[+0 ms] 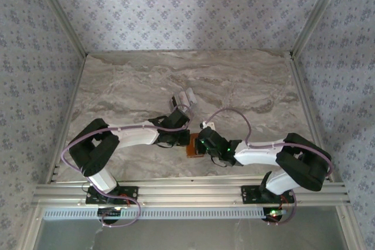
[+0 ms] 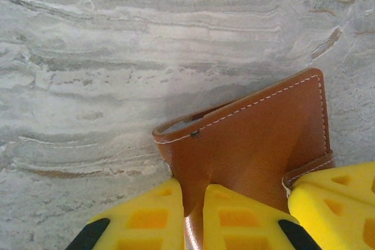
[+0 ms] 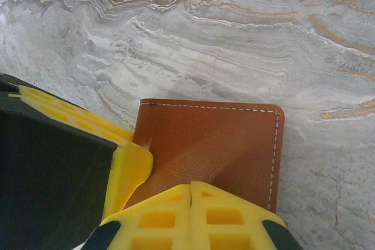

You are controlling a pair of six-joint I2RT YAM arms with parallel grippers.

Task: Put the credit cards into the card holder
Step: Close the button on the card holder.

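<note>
The tan-brown leather card holder (image 1: 192, 151) lies closed on the marble between the two arms. My left gripper (image 2: 193, 196) is shut on the near-left edge of its top cover (image 2: 258, 139), which bulges up so that a grey-blue lining shows at the fold. My right gripper (image 3: 191, 187) is shut, fingers pressed together, tips resting on the holder's cover (image 3: 217, 139) near the clasp tab (image 2: 307, 171). In the top view the left gripper (image 1: 185, 137) and right gripper (image 1: 201, 145) meet over the holder. The credit cards (image 1: 186, 96), a pale cluster, lie on the table just beyond the left gripper.
A grey-veined marble tabletop (image 1: 234, 80) stretches behind and to both sides. Patterned walls enclose it on three sides. An aluminium rail (image 1: 187, 191) runs along the near edge.
</note>
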